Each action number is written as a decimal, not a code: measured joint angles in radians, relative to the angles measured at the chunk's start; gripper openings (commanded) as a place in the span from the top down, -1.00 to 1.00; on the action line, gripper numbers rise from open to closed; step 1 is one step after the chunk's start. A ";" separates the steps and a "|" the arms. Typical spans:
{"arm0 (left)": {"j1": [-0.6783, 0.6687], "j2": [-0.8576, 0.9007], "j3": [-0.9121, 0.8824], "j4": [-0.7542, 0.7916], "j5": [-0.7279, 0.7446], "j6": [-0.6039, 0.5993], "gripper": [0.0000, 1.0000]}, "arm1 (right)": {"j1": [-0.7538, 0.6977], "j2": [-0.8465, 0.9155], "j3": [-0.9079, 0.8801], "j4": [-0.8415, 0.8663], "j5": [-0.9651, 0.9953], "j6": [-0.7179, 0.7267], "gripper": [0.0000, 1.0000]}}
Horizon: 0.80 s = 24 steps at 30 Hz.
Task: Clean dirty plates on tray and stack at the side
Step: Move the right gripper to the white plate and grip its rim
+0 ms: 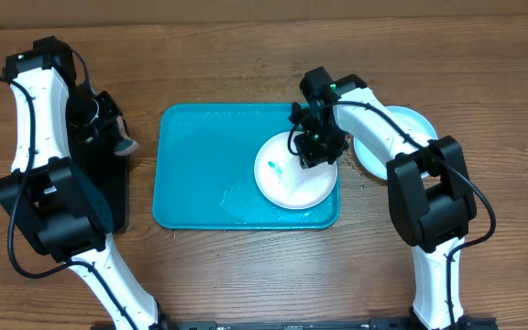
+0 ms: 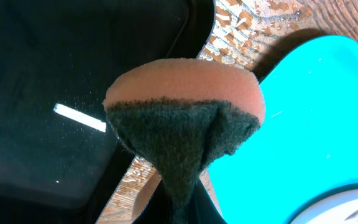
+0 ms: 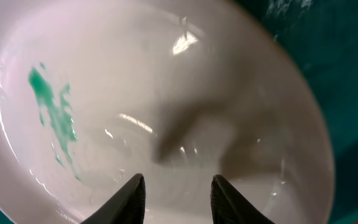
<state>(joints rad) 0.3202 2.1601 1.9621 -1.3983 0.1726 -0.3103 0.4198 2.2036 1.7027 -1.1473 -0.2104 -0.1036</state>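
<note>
Tray (image 1: 191,174) mid-table, black tray (image 1: 108,197) just left of it; a white plate (image 1: 287,183) lies in the tray's right end, a pale plate (image 1: 411,124) on the table beyond; right gripper (image 3: 178,193) over the white plate — jaws slightly apart, nothing between; left gripper (image 1: 115,137) clamped on a sponge (image 2: 185,99) above the black tray's edge; teal smear (image 3: 55,115) on the white plate.

The tray (image 1: 191,174) is a plain turquoise-blue. The white plate (image 1: 291,191) carries a streaky teal-green smear (image 3: 55,115). The mint-blue plate (image 1: 415,117) is pale and unmarked. The tabletop (image 1: 246,275) is brown wood grain. The sponge (image 2: 185,87) is orange-pink over dark green scouring felt. The smaller tray (image 2: 42,74) is glossy black.
</note>
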 measured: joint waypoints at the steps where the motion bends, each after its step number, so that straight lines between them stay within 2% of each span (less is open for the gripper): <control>1: 0.000 0.000 0.000 0.000 0.000 0.000 0.92 | 0.001 0.000 0.025 -0.005 0.013 0.014 0.19; 5: 0.000 0.000 0.000 -0.002 0.000 0.000 0.92 | 0.002 0.000 0.124 0.002 0.094 0.033 0.00; 12: 0.000 0.000 0.000 -0.004 0.000 0.000 0.92 | 0.000 -0.002 0.121 0.044 0.270 0.037 0.00; 24: 0.000 0.000 0.000 -0.009 0.000 0.000 0.92 | 0.005 -0.002 -0.025 0.053 0.235 0.040 0.02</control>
<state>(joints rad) 0.3202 2.1601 1.9621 -1.4071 0.1730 -0.3103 0.4252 2.2017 1.6775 -1.0946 0.0242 -0.0635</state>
